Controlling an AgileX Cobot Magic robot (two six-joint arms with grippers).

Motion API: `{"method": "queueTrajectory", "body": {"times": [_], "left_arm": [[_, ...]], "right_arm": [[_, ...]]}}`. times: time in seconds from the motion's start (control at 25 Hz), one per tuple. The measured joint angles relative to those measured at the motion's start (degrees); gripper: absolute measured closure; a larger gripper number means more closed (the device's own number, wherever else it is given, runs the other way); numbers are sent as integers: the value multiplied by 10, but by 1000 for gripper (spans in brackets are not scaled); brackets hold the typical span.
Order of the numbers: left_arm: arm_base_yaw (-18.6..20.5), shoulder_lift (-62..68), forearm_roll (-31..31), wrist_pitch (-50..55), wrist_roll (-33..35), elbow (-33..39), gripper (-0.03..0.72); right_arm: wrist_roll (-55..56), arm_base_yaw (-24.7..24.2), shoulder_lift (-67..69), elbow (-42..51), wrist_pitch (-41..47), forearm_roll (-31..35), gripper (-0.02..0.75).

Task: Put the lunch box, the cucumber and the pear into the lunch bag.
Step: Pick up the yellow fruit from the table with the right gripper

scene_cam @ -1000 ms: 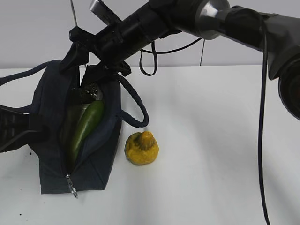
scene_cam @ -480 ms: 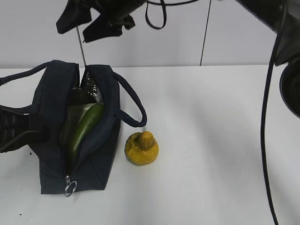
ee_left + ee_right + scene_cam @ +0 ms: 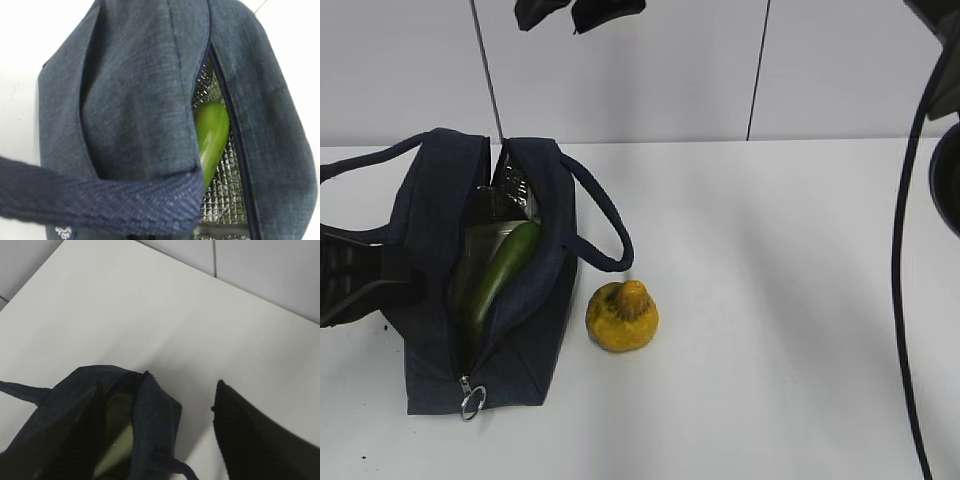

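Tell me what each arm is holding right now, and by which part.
The right fingers stand open above the bag, holding nothing. The left ones aren't visible; the bag's handle crosses that camera, but a hold cannot be told.

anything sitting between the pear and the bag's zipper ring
Nothing: in the exterior view only the lunch bag's own fabric corner and a bare strip of white table separate the pear from the ring pull.

right arm (image 3: 578,12) risen clear of lunch bag (image 3: 545,300)
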Motion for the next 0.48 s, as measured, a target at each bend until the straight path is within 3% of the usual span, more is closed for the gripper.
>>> {"method": "queueTrajectory", "body": {"times": [0.2, 0.48], "left_arm": [[0, 0, 0, 1, 0, 0, 704], [0, 0, 0, 4, 0, 0, 704]], "right_arm": [[3, 0, -35, 14, 1, -45, 214], [3, 0, -137, 170, 1, -129, 214]]}}
